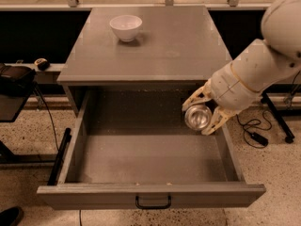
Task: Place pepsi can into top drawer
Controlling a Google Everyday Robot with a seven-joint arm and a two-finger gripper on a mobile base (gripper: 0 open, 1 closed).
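While the jaws stand clenched on the pepsi can [198,117], one pale finger above it and one below, the gripper [204,111] hangs over the right rear part of the top drawer [141,161]. Only the can's silver end faces the camera. The can lies close to the drawer's right wall; whether it touches the drawer floor cannot be told. The drawer stands pulled open, with a small black handle [153,203] on its flat front panel. Behind it, the grey cabinet [155,46] carries a white bowl [125,27] on its top, towards the rear left. A speckled floor [273,173] surrounds the cabinet, and a black cable [251,131] lies on it at the right.
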